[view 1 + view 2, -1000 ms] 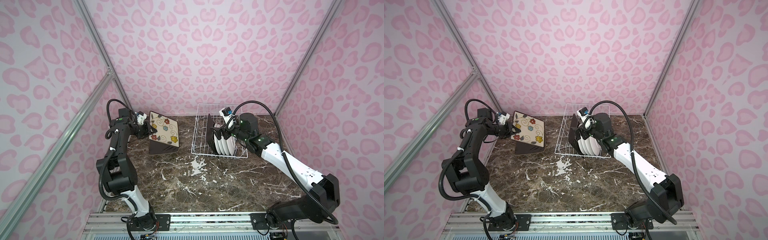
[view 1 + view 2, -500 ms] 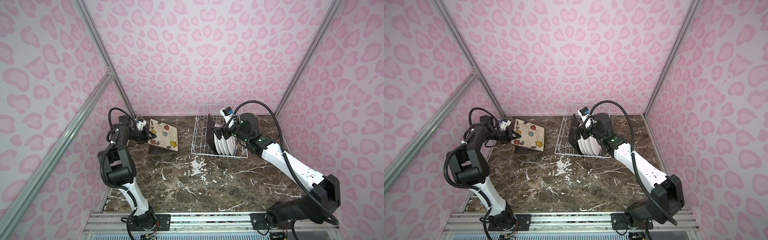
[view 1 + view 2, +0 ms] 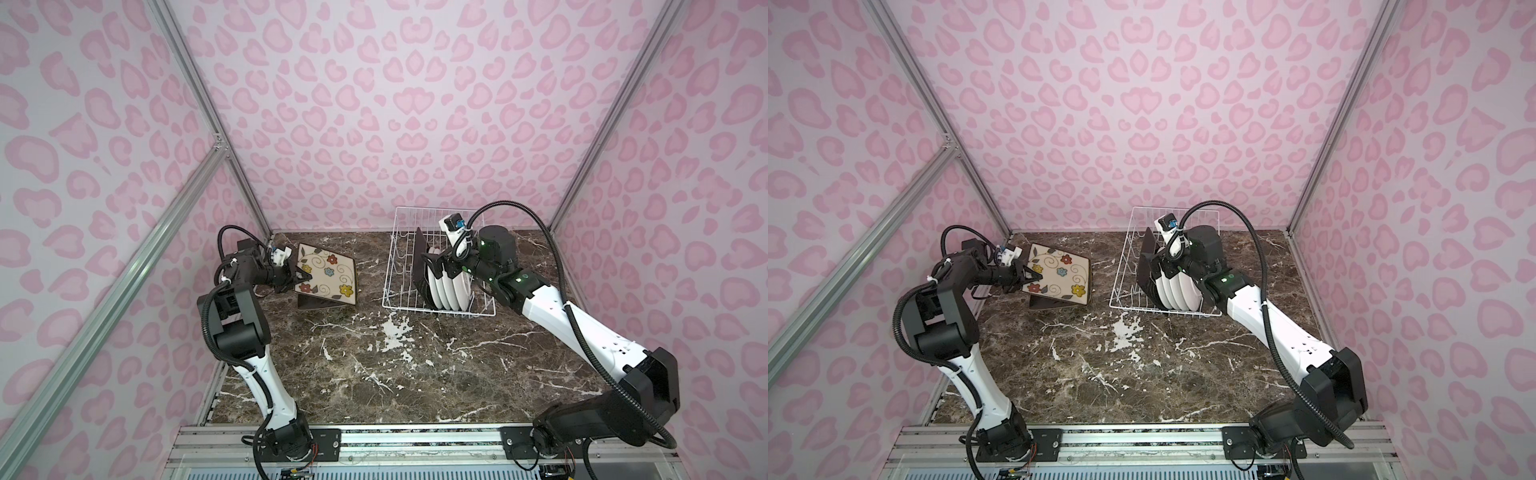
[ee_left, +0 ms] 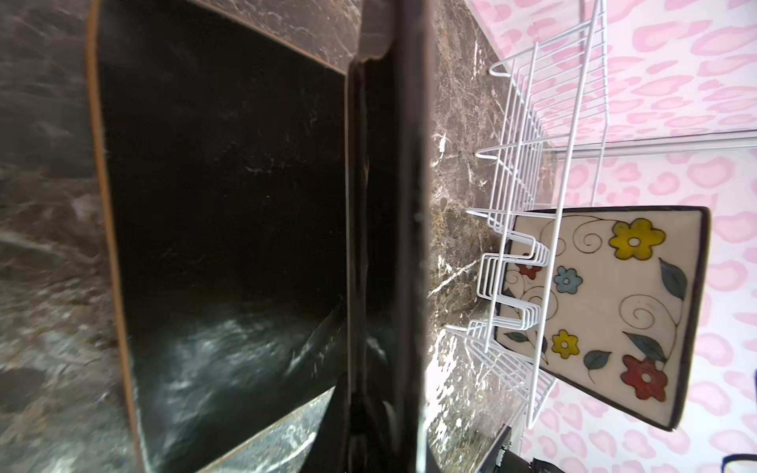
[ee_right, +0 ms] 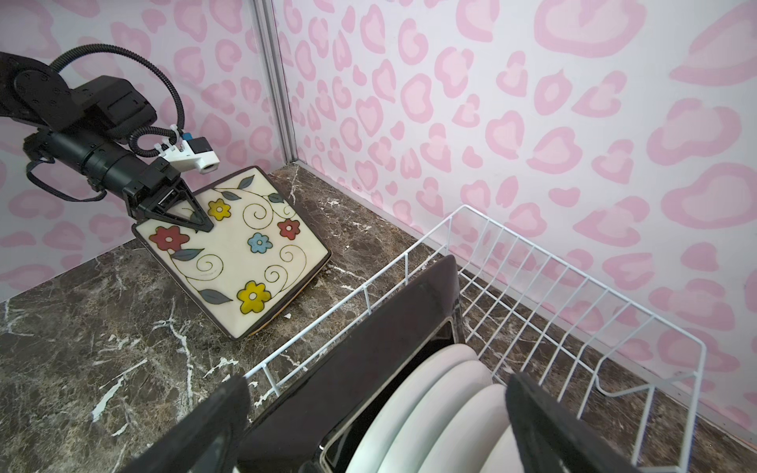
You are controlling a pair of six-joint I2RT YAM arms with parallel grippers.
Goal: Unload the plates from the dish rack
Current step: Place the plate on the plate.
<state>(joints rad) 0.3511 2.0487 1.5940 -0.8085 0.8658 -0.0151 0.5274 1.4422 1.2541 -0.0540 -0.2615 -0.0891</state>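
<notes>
My left gripper [image 3: 297, 274] is shut on the edge of a square plate [image 3: 328, 274] with a cream flowered face. It holds the plate tilted, low over a dark square plate [image 3: 320, 304] lying on the table. The left wrist view shows the held plate [image 4: 385, 204] edge-on between the jaws. The white wire dish rack [image 3: 392, 266] stands at the back. One dark-backed square plate [image 5: 368, 368] and several round white plates [image 5: 442, 393] stand upright in it. My right gripper [image 3: 440, 266] hangs open over these plates, its fingers [image 5: 213, 426] either side, touching none.
The dark marble table [image 3: 415, 374] is bounded by pink patterned walls with metal corner posts [image 3: 232, 158]. The left arm's elbow [image 3: 232, 316] stands near the left wall. The rack's left end [image 5: 590, 279] holds no plates.
The left arm has lowered the flowered plate from a steep tilt to a flatter one, closer to the dark plate on the table. The right arm has stayed over the rack.
</notes>
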